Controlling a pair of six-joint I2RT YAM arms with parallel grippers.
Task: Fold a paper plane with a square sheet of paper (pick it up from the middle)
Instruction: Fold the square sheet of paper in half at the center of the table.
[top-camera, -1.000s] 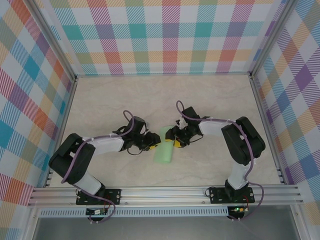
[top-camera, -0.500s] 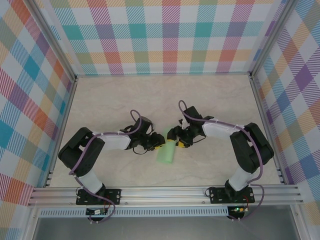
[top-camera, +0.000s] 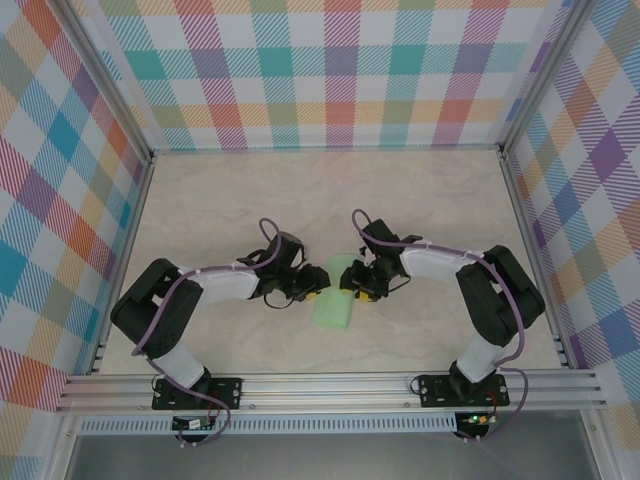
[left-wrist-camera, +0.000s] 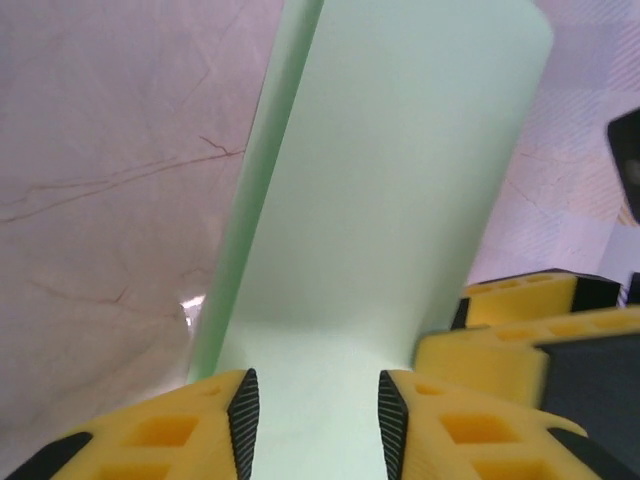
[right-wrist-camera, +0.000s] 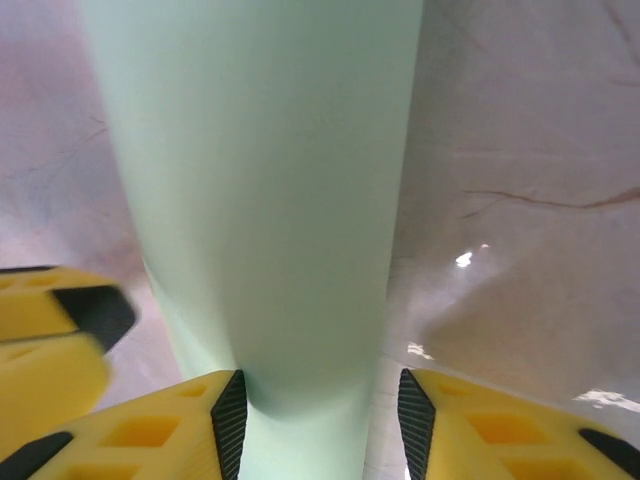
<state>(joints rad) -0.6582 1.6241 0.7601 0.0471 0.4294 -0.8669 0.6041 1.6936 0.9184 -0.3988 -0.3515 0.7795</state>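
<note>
My left end effector (left-wrist-camera: 315, 412) and right end effector (right-wrist-camera: 320, 410) each straddle the folded sheet of paper (top-camera: 333, 310), mid-surface (top-camera: 430, 200) toward the near edge, jaws partway apart, and I can't tell whether either is pinching.

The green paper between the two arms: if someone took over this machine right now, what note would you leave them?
Grippers: the left gripper and the right gripper are both open, each with its jaws either side of the paper, coming in from opposite sides.
Paper: the sheet of paper lies on the table between them, doubled over into a long narrow strip; the fold looks soft and rounded.
Done: roughly the first lengthwise fold.
Left: press that crease flat, then fold a pointed nose and wings. No plane shape yet.
</note>
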